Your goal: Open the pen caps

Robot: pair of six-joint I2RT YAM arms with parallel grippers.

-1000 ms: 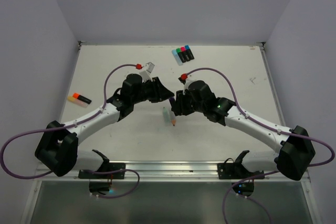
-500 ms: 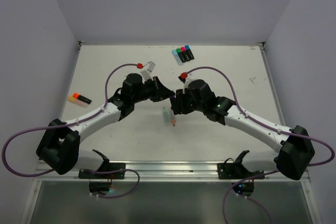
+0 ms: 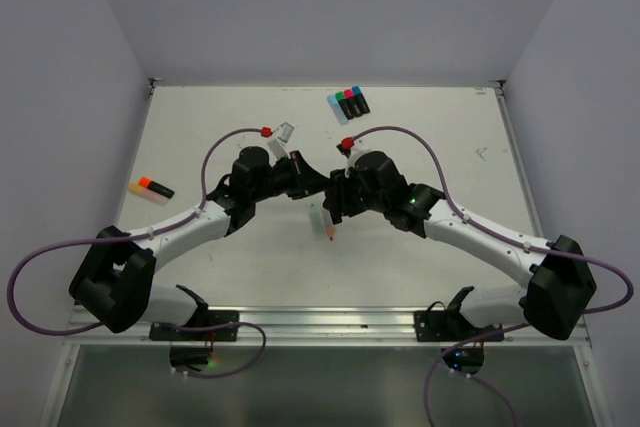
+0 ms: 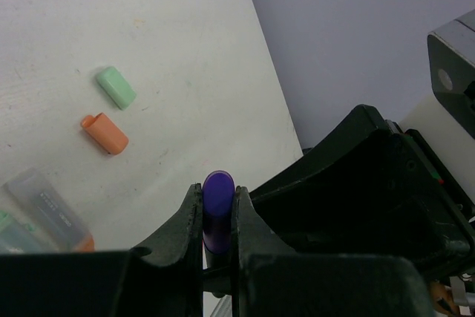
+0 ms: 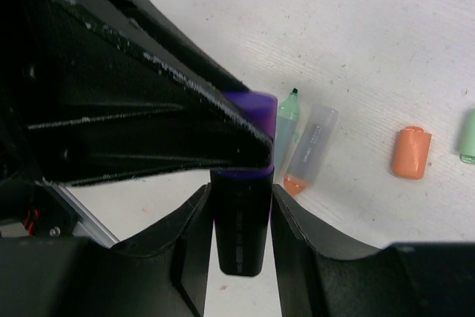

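A purple-capped pen is held between both grippers above the table's middle. My left gripper (image 4: 218,209) is shut on the purple cap (image 4: 218,197), and its black fingers (image 5: 148,124) cover most of that cap (image 5: 261,109) in the right wrist view. My right gripper (image 5: 241,206) has its fingers against both sides of the black pen body (image 5: 241,228). From above, the left gripper (image 3: 316,179) and right gripper (image 3: 336,189) meet tip to tip. A loose green cap (image 4: 116,87) and a loose orange cap (image 4: 105,133) lie on the table.
Two uncapped pale pens (image 3: 322,221), one green-tipped (image 5: 288,120) and one orange-tipped (image 5: 312,146), lie just below the grippers. Several capped pens (image 3: 348,103) stand in a row at the back. An orange-capped pen (image 3: 150,187) lies at the far left.
The left gripper has stayed beside the right gripper and has closed on the purple cap. The right arm has shifted slightly left.
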